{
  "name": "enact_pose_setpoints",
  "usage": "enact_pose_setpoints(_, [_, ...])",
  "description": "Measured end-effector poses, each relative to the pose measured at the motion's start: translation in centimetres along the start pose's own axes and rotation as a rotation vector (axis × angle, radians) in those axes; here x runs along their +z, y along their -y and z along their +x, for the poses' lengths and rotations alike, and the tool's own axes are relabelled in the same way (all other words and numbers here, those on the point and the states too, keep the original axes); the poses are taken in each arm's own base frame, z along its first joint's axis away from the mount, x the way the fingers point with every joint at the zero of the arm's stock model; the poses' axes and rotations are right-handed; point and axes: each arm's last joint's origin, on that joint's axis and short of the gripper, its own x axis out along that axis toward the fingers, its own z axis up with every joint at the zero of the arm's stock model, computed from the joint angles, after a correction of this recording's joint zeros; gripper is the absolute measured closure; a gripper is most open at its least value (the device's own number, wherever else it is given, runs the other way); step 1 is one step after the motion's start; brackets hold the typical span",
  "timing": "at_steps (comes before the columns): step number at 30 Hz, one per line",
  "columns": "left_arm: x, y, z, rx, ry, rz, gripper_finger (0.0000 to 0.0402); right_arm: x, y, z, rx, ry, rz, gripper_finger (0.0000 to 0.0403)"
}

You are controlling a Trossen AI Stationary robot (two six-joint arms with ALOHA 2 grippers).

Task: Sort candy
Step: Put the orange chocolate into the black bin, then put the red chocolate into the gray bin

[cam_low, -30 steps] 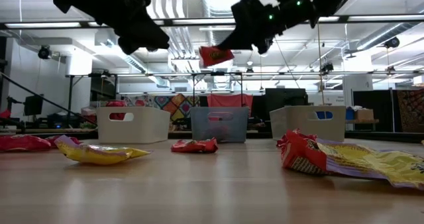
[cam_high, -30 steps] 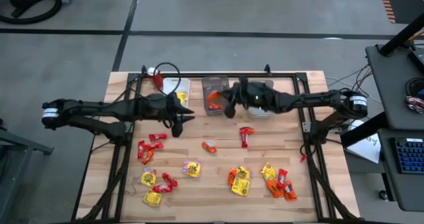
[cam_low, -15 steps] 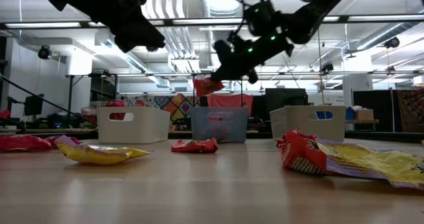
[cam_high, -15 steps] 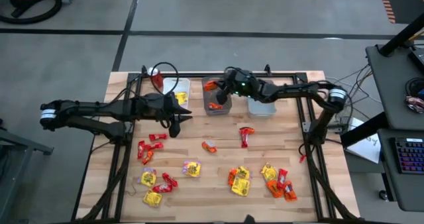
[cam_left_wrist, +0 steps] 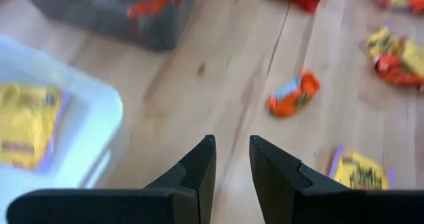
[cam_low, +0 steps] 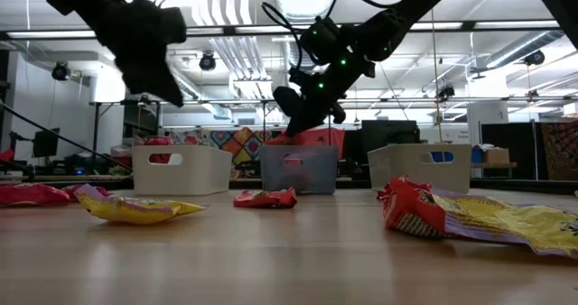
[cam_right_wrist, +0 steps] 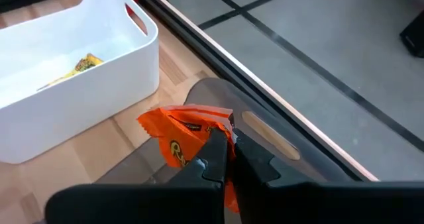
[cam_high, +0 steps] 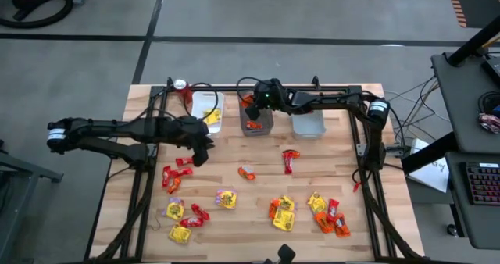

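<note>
Candy packets in yellow, orange and red lie scattered on the wooden table, among them an orange one (cam_high: 247, 172) and a red one (cam_high: 290, 161). Three bins stand along the far edge: a white one (cam_high: 221, 100) with yellow candy (cam_left_wrist: 23, 121) in it, a grey one (cam_high: 266, 126) and a pale one (cam_high: 309, 123). My right gripper (cam_high: 251, 105) is over the grey bin, shut on an orange packet (cam_right_wrist: 182, 134). My left gripper (cam_left_wrist: 232, 141) hangs narrowly open over bare wood near the white bin, with nothing between its fingers. My right gripper pinches the orange packet by one end (cam_right_wrist: 213, 126) between its two fingers. The fingers slant downward, coming from the table's right. The packet is lifted clear and sticks out beyond the fingertips, just above the grey bin's rim (cam_right_wrist: 265, 128).
A red soda can (cam_high: 181, 87) stands at the far left corner beside the white bin. Black frame rails (cam_high: 336, 88) run along the table's far edge and sides. More packets cluster at the near left (cam_high: 181, 217) and near right (cam_high: 324, 211).
My right gripper has carried the orange packet toward the table's far left and down, from higher up over the grey bin to just above it, tipping downward on the way. My left gripper has tipped downward and drawn back a little toward the table's left.
</note>
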Motion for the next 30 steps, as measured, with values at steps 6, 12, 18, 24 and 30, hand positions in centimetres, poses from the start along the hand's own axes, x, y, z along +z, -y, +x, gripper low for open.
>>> enact_pose_setpoints(6, [-1.2,0.4,-0.1,0.01,-0.11,-0.032,0.0325,-0.1,0.0,0.1,0.0,-0.005,-0.007,0.0366])
enact_pose_setpoints(12, [-2.1,0.9,-0.2,0.011,-0.178,-0.045,0.0325,-0.3,0.0,0.1,-0.011,-0.021,0.036,0.0287])
enact_pose_setpoints(18, [-2.9,1.4,-0.4,0.02,-0.247,-0.063,0.0325,0.5,0.0,-1.2,-0.002,-0.003,0.027,0.0231])
enact_pose_setpoints(24, [-3.7,2.3,-0.3,0.004,-0.304,0.023,0.032,1.7,-1.3,-4.1,0.041,0.008,-0.042,0.021])
enact_pose_setpoints(30, [-4.6,3.6,0.1,0.019,-0.336,0.196,0.0281,2.7,-3.4,-7.9,0.097,0.025,-0.147,0.0209])
